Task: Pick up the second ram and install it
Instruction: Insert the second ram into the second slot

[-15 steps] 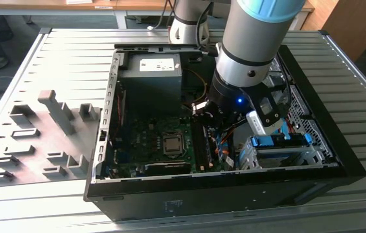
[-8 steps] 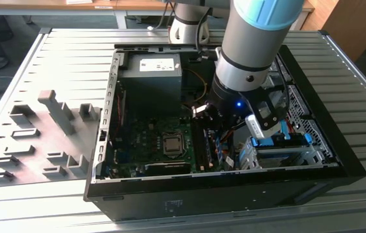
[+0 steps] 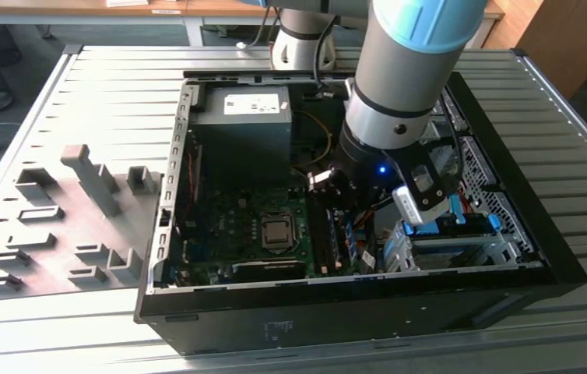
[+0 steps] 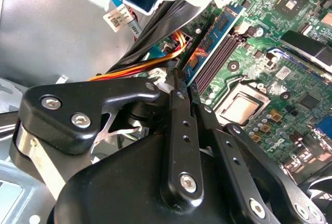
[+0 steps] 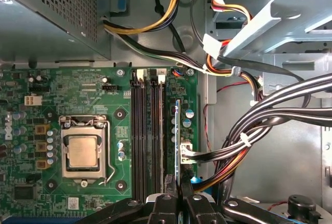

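The second ram (image 5: 179,130) is a thin stick seen edge-on, standing along the slot at the motherboard's (image 5: 78,89) edge nearest the cable bundle. In the second wrist view the second ram (image 4: 218,32) shows a blue circuit board beside two dark empty slots (image 4: 220,58). My gripper (image 5: 180,199) is shut on the stick's near end, one black finger on each side. Both fingers (image 4: 179,130) meet at the stick's end, where my gripper (image 4: 180,79) closes. I cannot tell whether the stick is fully seated. In the exterior view the arm reaches down into the open case (image 3: 169,234).
Two empty memory slots (image 5: 139,130) lie between the stick and the CPU socket (image 5: 83,151). Black and coloured cables (image 5: 270,115) run close beside the stick. A drive cage (image 5: 270,6) and the power supply (image 3: 241,132) hem in the space. Grey fixture blocks (image 3: 86,187) stand outside the case.
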